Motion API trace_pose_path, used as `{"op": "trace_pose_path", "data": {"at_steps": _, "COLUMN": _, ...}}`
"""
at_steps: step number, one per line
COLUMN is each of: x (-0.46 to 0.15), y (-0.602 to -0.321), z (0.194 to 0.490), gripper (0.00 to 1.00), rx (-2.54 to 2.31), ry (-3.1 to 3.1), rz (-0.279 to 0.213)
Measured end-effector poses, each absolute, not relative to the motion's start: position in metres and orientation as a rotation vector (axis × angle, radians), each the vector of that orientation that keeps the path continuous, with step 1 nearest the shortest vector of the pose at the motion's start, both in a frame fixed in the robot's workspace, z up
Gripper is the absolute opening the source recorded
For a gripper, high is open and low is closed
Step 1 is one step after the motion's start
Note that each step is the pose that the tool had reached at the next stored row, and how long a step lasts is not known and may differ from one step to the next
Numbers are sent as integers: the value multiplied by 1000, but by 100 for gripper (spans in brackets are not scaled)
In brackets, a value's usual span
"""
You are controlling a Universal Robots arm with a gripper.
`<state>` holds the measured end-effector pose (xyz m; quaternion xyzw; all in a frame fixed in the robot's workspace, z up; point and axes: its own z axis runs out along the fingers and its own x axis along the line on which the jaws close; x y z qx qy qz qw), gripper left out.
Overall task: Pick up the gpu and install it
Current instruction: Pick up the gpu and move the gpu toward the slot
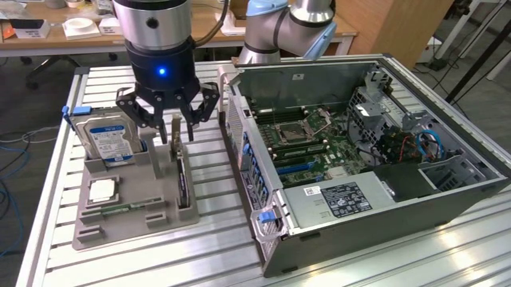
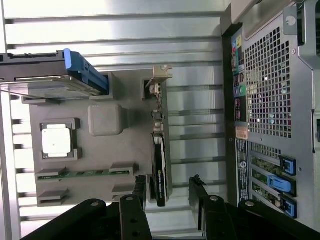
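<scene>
Gripper: the gripper (image 1: 169, 128) hangs over the gpu's side of the grey tray (image 1: 119, 236), its jaws spread wide and holding nothing
Gripper, wrist view: the gripper (image 2: 167, 189) has its dark fingers (image 2: 140, 192) on either side of one end of the card, with a gap showing on each side
Gpu: the gpu (image 1: 183, 182) stands on its edge in a slot along the tray's side at the exterior view's right, the side nearest the computer case (image 1: 447, 197)
Gpu, wrist view: the gpu (image 2: 159, 170) shows as a thin black edge, with its silver bracket at the end away from the fingers
Hard drive: the blue-labelled hard drive (image 1: 108, 139) stands upright at the tray's far corner on the exterior view's left, beside the gripper
Other tray parts: a square processor chip (image 1: 102, 191) lies flat near the middle, and a green memory stick (image 1: 119, 209) sits nearer still
Case: lies open on its side at the exterior view's right, with the motherboard (image 1: 312, 143) exposed
Table: a slatted metal table (image 1: 239, 263) carries the tray and the case
</scene>
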<state>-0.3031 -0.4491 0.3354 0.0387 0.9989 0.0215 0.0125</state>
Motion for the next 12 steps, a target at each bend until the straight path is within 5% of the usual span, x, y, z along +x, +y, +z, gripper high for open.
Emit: {"op": "trace_pose_path", "data": {"at_steps": 12, "x": -303, "y": -449, "z": 332, "gripper": 47, "rx": 121, "ry": 3113, "rz": 67}}
